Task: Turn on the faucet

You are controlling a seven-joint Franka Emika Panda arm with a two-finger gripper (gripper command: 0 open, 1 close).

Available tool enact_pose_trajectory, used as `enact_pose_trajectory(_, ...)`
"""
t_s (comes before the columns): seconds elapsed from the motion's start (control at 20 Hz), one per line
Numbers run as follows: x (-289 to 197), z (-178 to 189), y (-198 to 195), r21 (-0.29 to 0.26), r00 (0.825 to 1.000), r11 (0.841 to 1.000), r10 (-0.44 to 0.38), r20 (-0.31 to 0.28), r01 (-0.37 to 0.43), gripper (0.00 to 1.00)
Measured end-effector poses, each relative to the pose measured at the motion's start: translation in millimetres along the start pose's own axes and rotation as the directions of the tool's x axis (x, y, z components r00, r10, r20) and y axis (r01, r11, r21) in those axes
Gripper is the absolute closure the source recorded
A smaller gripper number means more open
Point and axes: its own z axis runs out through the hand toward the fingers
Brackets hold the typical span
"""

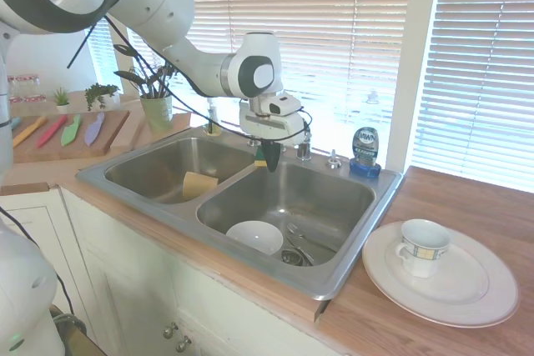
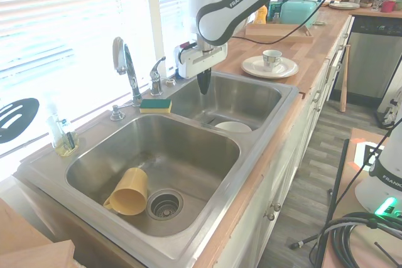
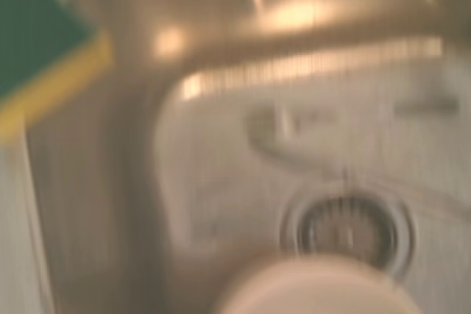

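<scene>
The faucet point(image 2: 125, 61) is a thin chrome gooseneck on the sink's back ledge, with its small lever handle point(image 2: 156, 73) just to the right of the spout. In the first exterior view only the faucet's chrome base point(image 1: 304, 149) shows, behind my wrist. My gripper point(image 2: 204, 83) points straight down over the back corner of the basin that holds the bowl, to the right of the lever and apart from it. The dark fingers are shut together with nothing between them, and the gripper point(image 1: 271, 158) hangs just above the rim.
A green-and-yellow sponge point(image 2: 155, 105) lies on the ledge by the faucet. One basin holds a yellow cup point(image 2: 129, 194), the other a white bowl point(image 1: 255, 237) near the drain point(image 3: 346, 229). A blue soap bottle point(image 1: 365, 149), a chrome cap point(image 1: 333, 158) and a plate point(image 1: 463, 298) bearing a mug are nearby.
</scene>
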Motion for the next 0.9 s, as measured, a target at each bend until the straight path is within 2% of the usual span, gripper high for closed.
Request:
enact_pose_trajectory(0.35,-54.3,-4.7,67.1,-0.021,0.999,0.999,-0.023,0.039,0.024,1.00)
enact_pose_trajectory(0.4,-60.2,-5.3,75.6,-0.020,0.999,0.999,-0.029,0.043,0.030,0.00)
enact_pose_trajectory(0.65,-79.1,-5.9,106.9,-0.007,0.998,0.999,-0.033,0.050,0.034,0.00)
enact_pose_trajectory(0.9,-86.3,-5.2,117.4,0.027,0.998,0.999,-0.039,0.049,0.038,0.00)
